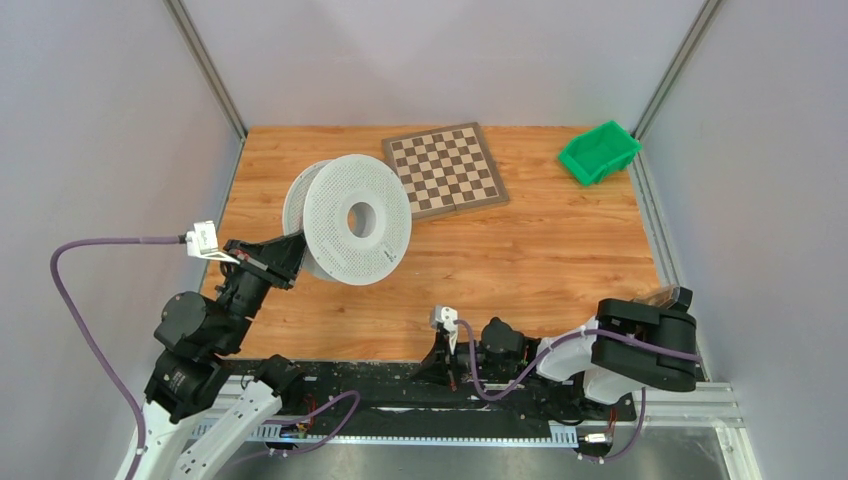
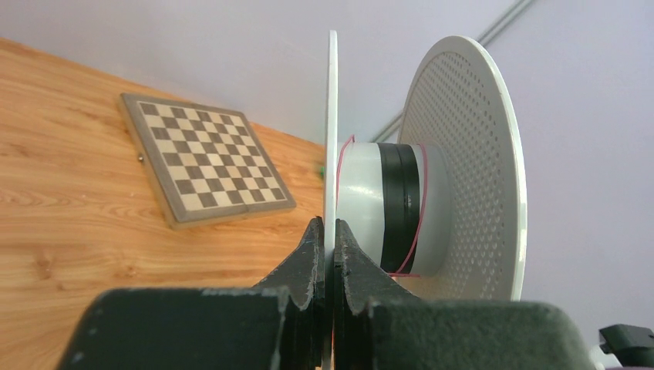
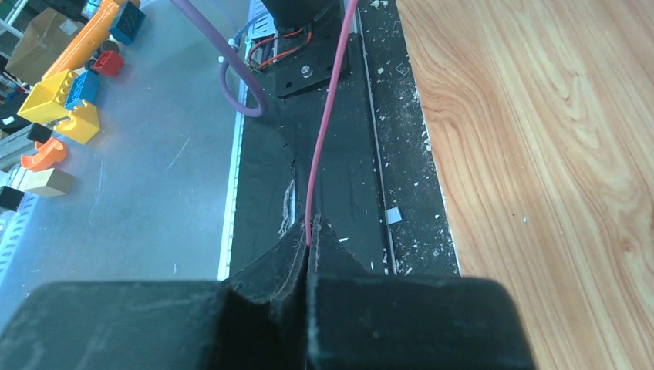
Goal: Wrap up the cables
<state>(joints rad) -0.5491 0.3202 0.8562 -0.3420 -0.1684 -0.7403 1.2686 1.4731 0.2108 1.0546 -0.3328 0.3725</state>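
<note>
- Left hand (image 2: 329, 237) clamps the spool (image 2: 463, 177) by its flange, red cable (image 2: 422, 202) wound on its core.
- Right hand (image 3: 310, 235) pinches the red cable.
- Green bin (image 1: 598, 152) sits on the counter's (image 1: 560, 250) far corner.

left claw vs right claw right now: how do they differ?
Grip: the left claw clamps the thin near flange of the white spool, while the right claw pinches the red cable.
Place: the left claw is out over the wooden table, while the right claw is over the black base strip at the near edge.
Shared: both are shut on something.
</note>
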